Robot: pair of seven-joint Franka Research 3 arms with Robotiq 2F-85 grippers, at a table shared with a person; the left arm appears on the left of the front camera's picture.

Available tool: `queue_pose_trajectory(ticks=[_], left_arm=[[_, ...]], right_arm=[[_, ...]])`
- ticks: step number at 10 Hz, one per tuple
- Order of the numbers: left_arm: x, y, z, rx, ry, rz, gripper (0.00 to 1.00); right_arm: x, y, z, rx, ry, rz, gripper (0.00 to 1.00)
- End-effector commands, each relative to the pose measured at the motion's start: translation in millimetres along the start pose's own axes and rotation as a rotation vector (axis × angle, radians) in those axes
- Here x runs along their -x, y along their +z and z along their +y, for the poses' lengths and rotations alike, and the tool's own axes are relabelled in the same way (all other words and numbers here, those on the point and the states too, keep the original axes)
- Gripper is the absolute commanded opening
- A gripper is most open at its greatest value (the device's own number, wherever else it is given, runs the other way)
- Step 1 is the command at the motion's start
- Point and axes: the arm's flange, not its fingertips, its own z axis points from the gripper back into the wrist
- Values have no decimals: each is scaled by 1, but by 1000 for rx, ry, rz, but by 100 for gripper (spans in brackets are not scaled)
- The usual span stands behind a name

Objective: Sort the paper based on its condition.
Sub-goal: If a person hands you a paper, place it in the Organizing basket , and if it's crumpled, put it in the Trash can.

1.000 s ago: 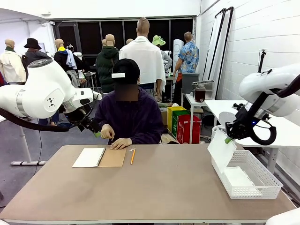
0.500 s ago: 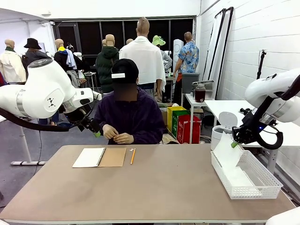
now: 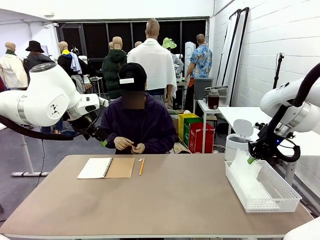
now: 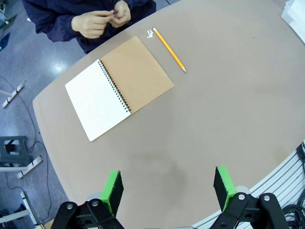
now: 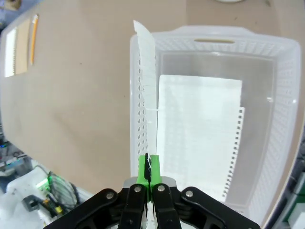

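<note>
Front view is showing a brown tabletop (image 3: 175,200) in a workshop room, the person sitting opposite. Right gripper (image 5: 147,172), fingers clamped on a paper sheet (image 5: 148,86), is hanging it edge-down over the white basket (image 5: 209,40), likely for release. Left gripper (image 4: 167,190) is hovering, fingers apart, above the notebook (image 4: 119,86).

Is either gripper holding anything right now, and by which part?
The right gripper pinches a paper sheet by its edge, over the white basket. The left gripper is open, holding nothing.

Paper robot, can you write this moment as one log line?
right pincer: shut on paper sheet, lowering into white basket | left pincer: open, hovering | basket: sheet already inside | person's hands: together
</note>
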Motion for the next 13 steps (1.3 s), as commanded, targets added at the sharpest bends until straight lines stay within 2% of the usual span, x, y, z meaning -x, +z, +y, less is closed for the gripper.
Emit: queue_pose_trajectory(ticks=[1,7,11,13], left_arm=[[0,1,1,10,4,-5,100],[0,1,1,10,4,-5,100],[0,1,1,10,4,-5,100],[0,1,1,10,4,-5,100]], right_arm=[[2,-14,-6,-21,6,14,0],[24,-58,-16,91,-112,72,0],[22,-77,-22,292,-249,128,0],[19,-84,-22,354,-288,151,0]])
